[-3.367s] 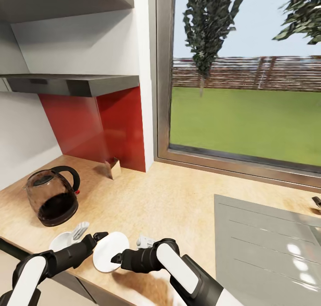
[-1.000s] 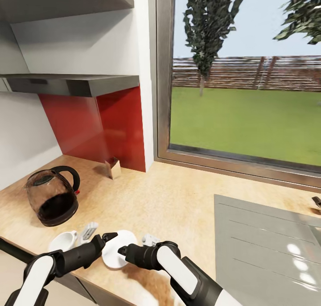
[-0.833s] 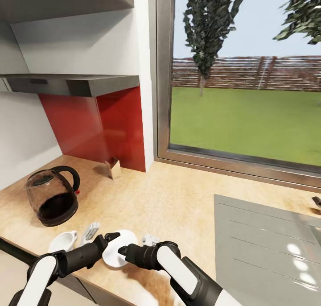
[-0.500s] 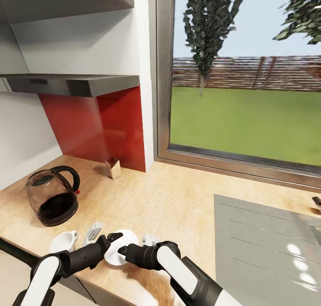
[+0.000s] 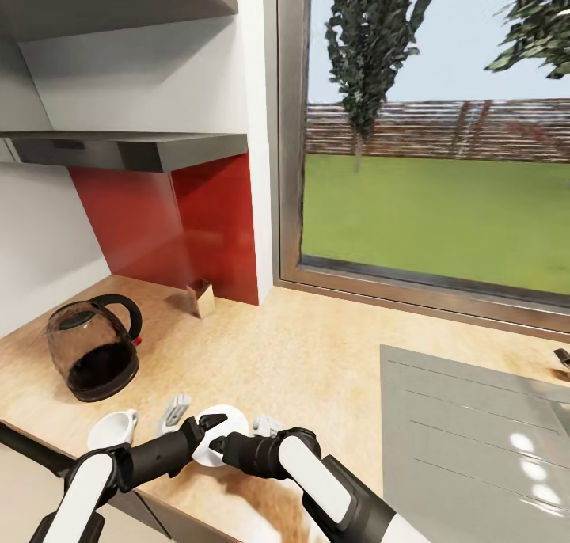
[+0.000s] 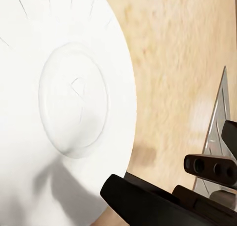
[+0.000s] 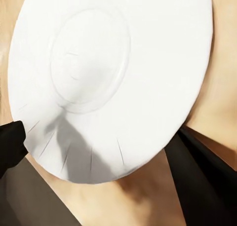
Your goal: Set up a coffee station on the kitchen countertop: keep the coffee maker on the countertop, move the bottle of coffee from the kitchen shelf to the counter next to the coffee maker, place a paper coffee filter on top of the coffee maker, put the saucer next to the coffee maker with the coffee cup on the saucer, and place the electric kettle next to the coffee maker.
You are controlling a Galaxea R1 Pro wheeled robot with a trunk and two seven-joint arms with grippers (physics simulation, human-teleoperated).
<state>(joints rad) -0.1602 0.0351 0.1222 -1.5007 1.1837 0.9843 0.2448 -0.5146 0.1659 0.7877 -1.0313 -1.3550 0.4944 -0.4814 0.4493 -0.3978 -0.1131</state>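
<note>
The white saucer [image 5: 231,426] sits at the front edge of the kitchen countertop [image 5: 317,369], between my two grippers. My left gripper [image 5: 210,423] is at its left rim and my right gripper [image 5: 217,446] at its near rim. In the right wrist view the saucer [image 7: 108,78] lies between wide-apart black fingers. The left wrist view shows the saucer [image 6: 64,102] close up, with one black finger [image 6: 148,201] over its edge. The coffee cup [image 5: 111,430] stands alone to the left. Behind it is the electric kettle [image 5: 91,361]. A tan paper coffee filter [image 5: 202,298] rests below the kitchen shelf [image 5: 134,151]. The coffee maker and bottle of coffee are out of view.
A grey steel sink drainboard [image 5: 475,440] fills the counter's right side. A large window [image 5: 435,195] runs along the back. A red splash panel [image 5: 174,226] stands under the shelf. The counter's front edge runs just under both arms.
My left gripper has slid right, away from the cup and closer to my right gripper. The saucer has shifted slightly right with it. My right gripper rose a little early on, then stayed.
</note>
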